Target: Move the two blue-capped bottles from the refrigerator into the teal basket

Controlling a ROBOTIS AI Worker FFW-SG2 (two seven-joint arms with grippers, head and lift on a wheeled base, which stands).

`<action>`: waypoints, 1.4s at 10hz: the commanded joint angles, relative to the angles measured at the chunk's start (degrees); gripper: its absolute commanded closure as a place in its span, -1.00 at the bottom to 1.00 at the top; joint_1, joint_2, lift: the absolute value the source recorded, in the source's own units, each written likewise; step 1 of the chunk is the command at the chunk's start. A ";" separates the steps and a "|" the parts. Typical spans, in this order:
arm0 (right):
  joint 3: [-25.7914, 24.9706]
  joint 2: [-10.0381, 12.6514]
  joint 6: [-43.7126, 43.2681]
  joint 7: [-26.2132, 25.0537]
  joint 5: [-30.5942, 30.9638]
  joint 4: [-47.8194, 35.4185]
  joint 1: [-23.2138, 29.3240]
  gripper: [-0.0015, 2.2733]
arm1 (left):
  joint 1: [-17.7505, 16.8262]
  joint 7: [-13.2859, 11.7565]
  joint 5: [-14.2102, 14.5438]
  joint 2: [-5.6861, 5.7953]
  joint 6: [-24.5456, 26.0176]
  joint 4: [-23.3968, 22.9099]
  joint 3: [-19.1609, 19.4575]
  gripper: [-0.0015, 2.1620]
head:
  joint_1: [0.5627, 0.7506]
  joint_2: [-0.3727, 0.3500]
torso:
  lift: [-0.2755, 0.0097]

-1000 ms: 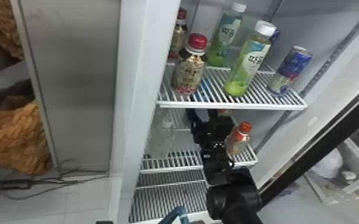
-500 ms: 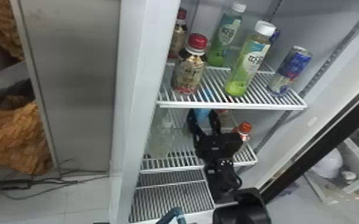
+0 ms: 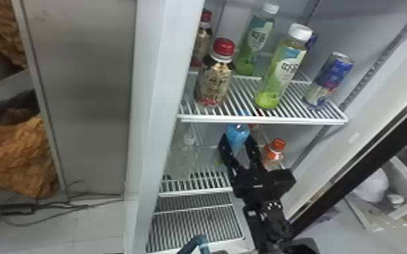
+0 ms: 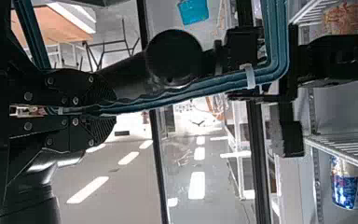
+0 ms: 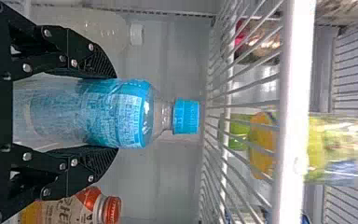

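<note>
In the head view, the shelf [image 3: 280, 120] crosses the blue-capped bottle [image 3: 238, 132] near its cap, and the right gripper [image 3: 239, 136] hides its base. The bottom edge cuts off something teal [image 3: 197, 240], too little to name, and, in the right wrist view, an orange-capped bottle [image 5: 72, 209].

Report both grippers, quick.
Left gripper: closed on nothing.
Right gripper: around a blue-capped bottle; whether it has clamped on can't be told.
</note>
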 commanded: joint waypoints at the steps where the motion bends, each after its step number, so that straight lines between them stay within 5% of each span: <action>1: -0.61 0.00 0.81 0.95 -0.70 -4.58 3.69 -0.42 | 0.02 0.00 0.00 0.00 0.00 0.00 0.00 0.01 | 0.41 -0.94 | -0.13; 14: -7.82 2.90 17.54 8.25 -4.92 -41.99 34.77 -0.42 | 0.17 -0.09 -0.35 -0.26 0.28 0.00 0.35 0.01 | 0.41 -0.94 | -0.13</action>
